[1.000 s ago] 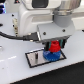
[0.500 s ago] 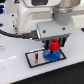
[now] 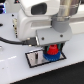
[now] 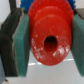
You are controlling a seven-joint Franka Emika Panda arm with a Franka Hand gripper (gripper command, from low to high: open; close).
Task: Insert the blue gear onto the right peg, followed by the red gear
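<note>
Red plastic first, filling the wrist view: red gear [image 4: 48, 36] pinched between two teal pads [image 4: 23, 42] of the gripper [image 4: 48, 45], hub hole facing the camera and looking dark, so hard to say whether any peg tip sits inside. Blue teeth just showing behind the red rim there, likely the blue gear [image 4: 26, 3]. Farther off, in the exterior view, gripper [image 3: 51, 47] closed on the red gear [image 3: 51, 49] low over the blue gear [image 3: 52, 55], which lies on the plate [image 3: 33, 59] at the exterior view's right end, apparently already seated on the right peg; peg itself hidden under gears and arm. Left peg visible as a small dark upright post. White desk [image 3: 15, 70] beyond. Judged risks from here: hole slightly off the pin, so a jam or tilt on descent; teeth catching the blue hub; pads letting go early and leaving the red gear cocked or sliding off onto the plate.
</note>
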